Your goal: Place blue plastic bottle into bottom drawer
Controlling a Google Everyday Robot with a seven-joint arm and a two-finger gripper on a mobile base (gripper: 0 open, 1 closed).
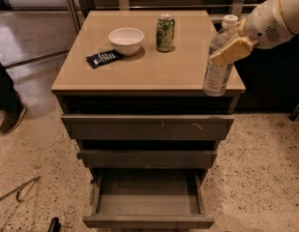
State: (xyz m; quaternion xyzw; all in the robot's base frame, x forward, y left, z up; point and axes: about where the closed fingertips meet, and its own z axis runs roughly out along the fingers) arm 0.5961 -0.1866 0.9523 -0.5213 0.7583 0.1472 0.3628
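Observation:
The blue plastic bottle [218,64], clear bluish with a white cap and pale label, hangs upright at the cabinet top's front right corner, its base at the edge. My gripper [228,50] comes in from the upper right and is shut on the bottle's upper half, with a tan finger [232,51] across it. The bottom drawer [148,202] is pulled open at the cabinet's foot, and its inside looks bare. The bottle is well above it and to the right.
On the tan cabinet top [149,69] stand a white bowl [126,40], a green patterned can [165,33] and a dark flat packet [103,58]. The two upper drawers [148,127] stick out slightly. A person's foot [11,117] is at the left.

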